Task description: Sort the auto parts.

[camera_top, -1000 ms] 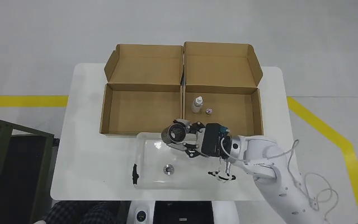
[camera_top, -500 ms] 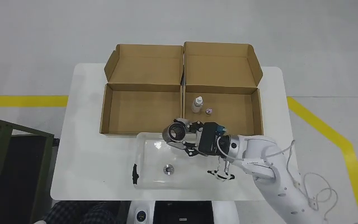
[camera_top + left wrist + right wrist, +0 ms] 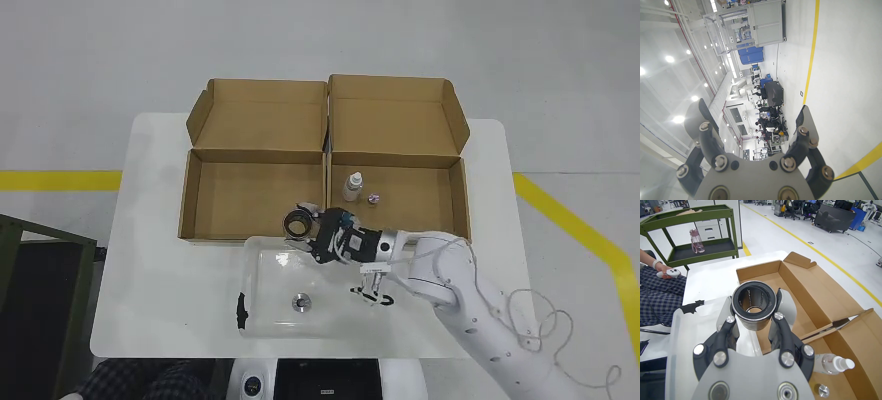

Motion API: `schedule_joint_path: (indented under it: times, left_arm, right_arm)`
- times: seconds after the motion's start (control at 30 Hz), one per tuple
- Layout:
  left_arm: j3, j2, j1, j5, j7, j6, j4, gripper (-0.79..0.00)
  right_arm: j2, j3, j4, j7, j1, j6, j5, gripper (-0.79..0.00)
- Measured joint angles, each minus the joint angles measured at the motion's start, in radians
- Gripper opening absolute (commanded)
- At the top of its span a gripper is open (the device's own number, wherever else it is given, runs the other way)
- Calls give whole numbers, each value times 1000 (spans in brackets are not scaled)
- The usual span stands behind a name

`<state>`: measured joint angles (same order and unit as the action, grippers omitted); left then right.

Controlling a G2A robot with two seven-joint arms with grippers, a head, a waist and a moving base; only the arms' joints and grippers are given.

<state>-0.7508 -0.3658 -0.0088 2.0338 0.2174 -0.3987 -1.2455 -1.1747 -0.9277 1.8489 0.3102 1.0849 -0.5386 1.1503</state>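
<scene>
Right arm: it is stretching from the robot's right side across the clear tray point(image 3: 246, 290), its forearm held high over the tray and its wrist pointing toward the left cardboard box point(image 3: 255, 200). The right gripper point(image 3: 755, 306) is clenching the cylindrical bearing point(image 3: 753, 321), one finger pressing on each side of the dark outer wall. The bearing is sitting between the fingertips, and its open bore is facing the wrist camera, with rows of small balls showing inside.

Position of the part: in the top view the bearing point(image 3: 297, 222) is hanging over the near wall of the left cardboard box, close to the corner that this box shares with the right cardboard box point(image 3: 420, 205), just past the far edge of the tray.

Left arm: the left gripper point(image 3: 752, 106) is pointing out at the room, its fingers spread wide and holding nothing.

Other items: a spray bottle point(image 3: 353, 185) and a small silver part point(image 3: 375, 197) are lying in the right cardboard box. A small round metal part point(image 3: 300, 301) is resting in the tray, and a black part point(image 3: 241, 310) is lying at its left edge. Both boxes and the tray are standing on the white table point(image 3: 150, 250).
</scene>
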Motion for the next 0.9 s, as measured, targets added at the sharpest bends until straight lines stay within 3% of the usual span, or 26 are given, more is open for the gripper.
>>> schedule_joint_path:
  times: [0.43, 0.9]
  left_arm:
    - [0, 0, 0, 0, 0, 0, 0, 0]
    - [0, 0, 0, 0, 0, 0, 0, 0]
  right_arm:
    - [-67, 123, -187, 39, -177, 185, 20, -785]
    - [-145, 228, -410, 52, -331, 291, 45, -785]
